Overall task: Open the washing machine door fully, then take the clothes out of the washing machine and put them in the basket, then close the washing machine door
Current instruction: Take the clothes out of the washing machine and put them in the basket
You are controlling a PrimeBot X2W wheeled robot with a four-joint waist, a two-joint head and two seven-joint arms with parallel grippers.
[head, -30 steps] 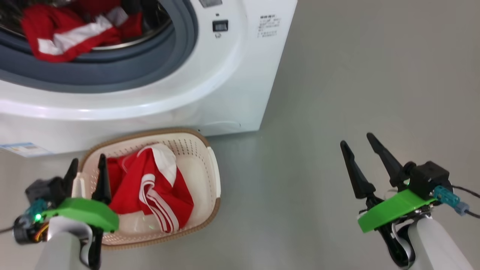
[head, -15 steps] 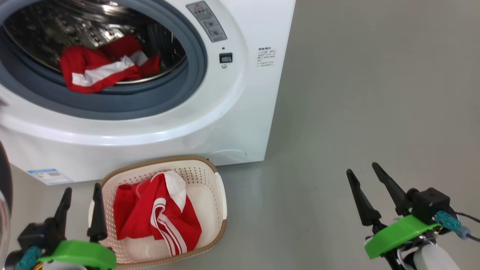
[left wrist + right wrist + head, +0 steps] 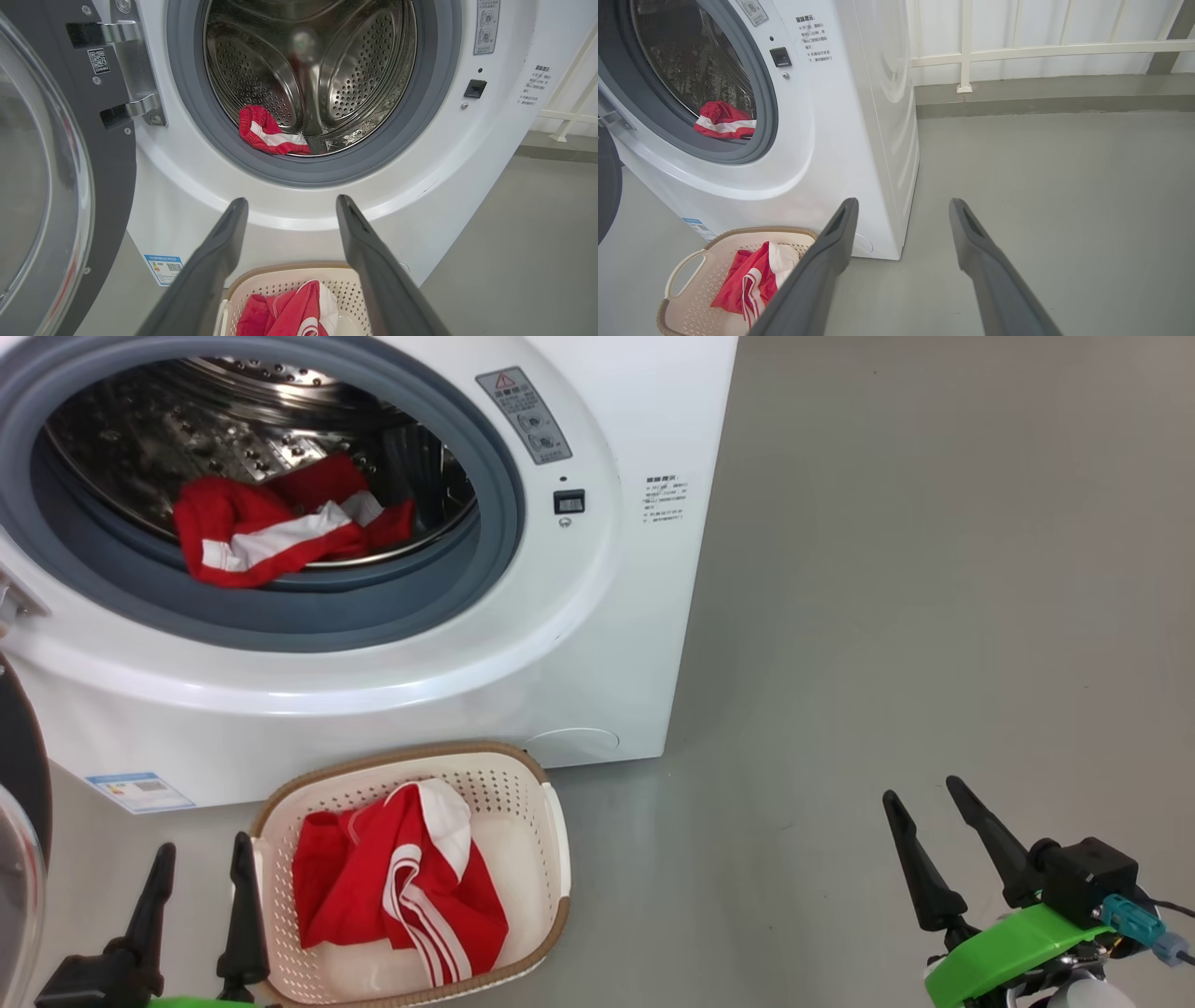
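Fingers (image 3: 219, 252) of the left gripper (image 3: 205, 843) stand spread and hold nothing, just beside the basket (image 3: 401, 753) at its 9 o'clock. On the right gripper (image 3: 921, 789), fingers are spread and empty, over bare floor (image 3: 887, 569) well apart at the basket's 3 o'clock.

Status: the washing machine door (image 3: 112, 177) hangs open at 9 o'clock of the washing machine (image 3: 579, 644). Of the clothes, 1 drum garment (image 3: 271, 527) lies inside the drum (image 3: 355, 79) near the gasket (image 3: 373, 616), at the opening's 6 o'clock. 1 basket garment (image 3: 401, 887) lies in the basket, which sits on the floor close before the machine, below the opening.

Risks, as judged:
- The left arm, reaching in, could strike the open door or its hinge (image 3: 135, 65).
- A garment dragged over the gasket lip could snag, slip free and fall short of the basket.
- A careless drop could spill over the small basket's rim.

Nothing lies between grippers and opening. White railing (image 3: 966, 51) stands far behind, clear of the work.
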